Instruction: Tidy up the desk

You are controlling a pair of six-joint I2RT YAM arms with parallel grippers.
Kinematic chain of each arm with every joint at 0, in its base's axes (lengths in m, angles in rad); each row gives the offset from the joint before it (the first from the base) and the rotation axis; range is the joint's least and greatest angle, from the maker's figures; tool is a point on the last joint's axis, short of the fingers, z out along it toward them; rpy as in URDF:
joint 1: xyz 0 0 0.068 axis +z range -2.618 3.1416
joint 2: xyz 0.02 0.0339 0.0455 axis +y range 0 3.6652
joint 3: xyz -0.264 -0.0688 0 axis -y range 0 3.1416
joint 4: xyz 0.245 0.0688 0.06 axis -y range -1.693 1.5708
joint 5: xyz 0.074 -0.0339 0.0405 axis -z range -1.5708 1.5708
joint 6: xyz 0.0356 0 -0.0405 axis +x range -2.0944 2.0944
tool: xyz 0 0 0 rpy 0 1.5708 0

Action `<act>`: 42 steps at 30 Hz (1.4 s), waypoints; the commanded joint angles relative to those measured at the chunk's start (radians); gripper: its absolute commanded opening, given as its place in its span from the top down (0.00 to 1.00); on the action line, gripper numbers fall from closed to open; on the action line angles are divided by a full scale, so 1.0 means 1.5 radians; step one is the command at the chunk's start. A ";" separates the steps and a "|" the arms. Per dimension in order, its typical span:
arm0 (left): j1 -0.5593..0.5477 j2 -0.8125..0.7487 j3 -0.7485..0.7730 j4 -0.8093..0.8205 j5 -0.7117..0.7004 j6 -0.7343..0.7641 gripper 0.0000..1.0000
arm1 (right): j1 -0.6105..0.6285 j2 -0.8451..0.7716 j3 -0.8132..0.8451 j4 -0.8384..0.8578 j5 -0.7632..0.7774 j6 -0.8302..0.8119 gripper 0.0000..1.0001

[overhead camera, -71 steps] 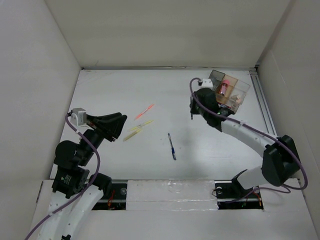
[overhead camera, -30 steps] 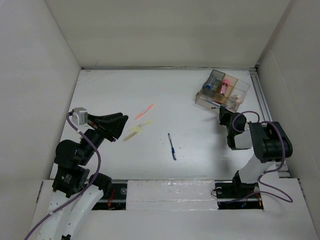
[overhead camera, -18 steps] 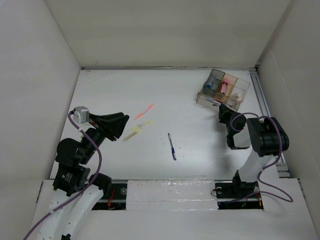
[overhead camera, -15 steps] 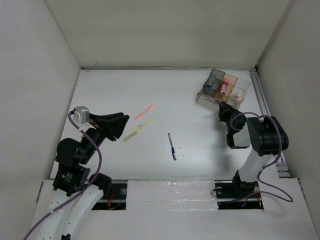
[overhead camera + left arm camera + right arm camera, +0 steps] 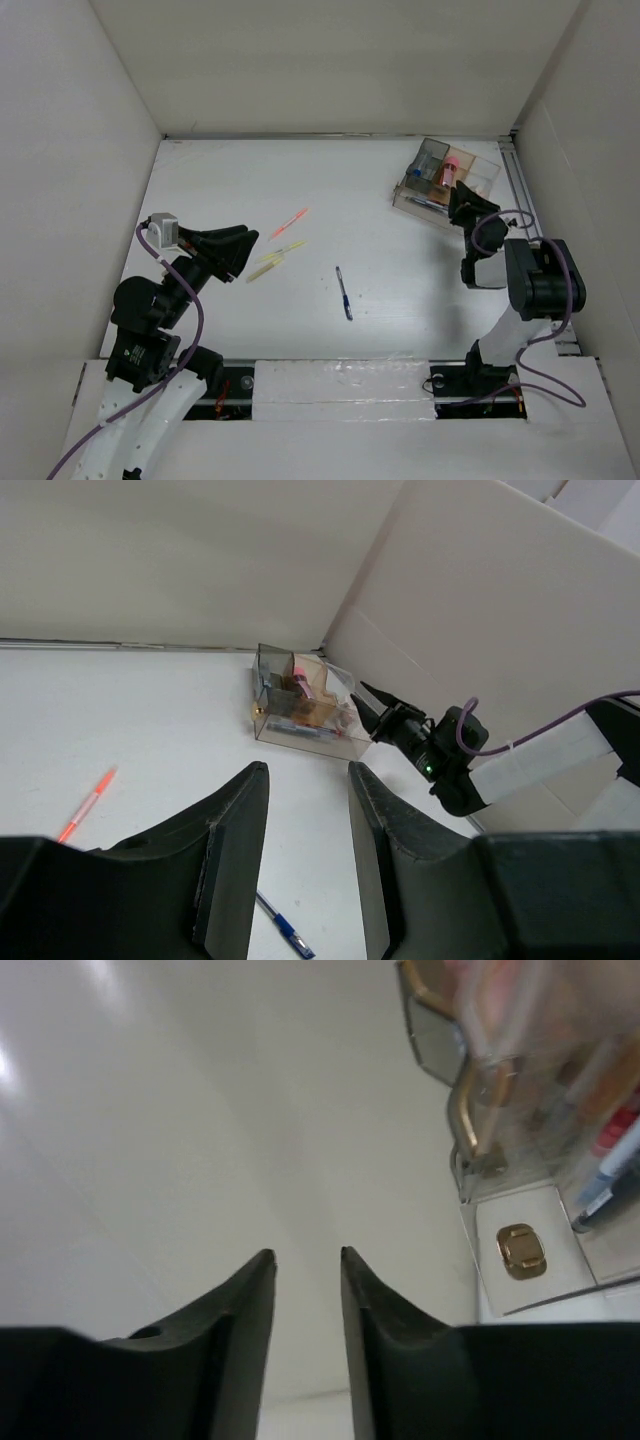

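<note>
Desk (image 5: 330, 190): fills the enclosure floor beneath both arms, level. Its long axis appears to run left to right, square to the arm bases, with a rail along the right edge.

Box (image 5: 412, 197): far right corner, already holding several items.

Right gripper (image 5: 305, 1255): just beside the box's near wall, fingers parted, nothing between them.

Left gripper (image 5: 305, 775): raised over the left side, fingers parted, empty.

Outstanding: blue pen (image 5: 344, 293) at centre, pink pen (image 5: 289, 222) and two yellow pens (image 5: 280, 253) lie loose left of centre. Task judged partly done.
</note>
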 commanded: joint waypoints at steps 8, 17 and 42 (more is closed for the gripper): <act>0.001 -0.004 -0.001 0.038 0.004 0.003 0.67 | 0.105 -0.117 0.124 -0.095 -0.312 -0.423 1.00; 0.001 0.005 0.002 0.038 0.004 0.002 0.67 | 0.407 -0.222 0.280 -0.695 -0.203 -0.995 1.00; 0.001 0.012 0.001 0.042 0.000 0.002 0.67 | 0.696 -0.085 0.320 -1.010 0.086 -1.107 0.62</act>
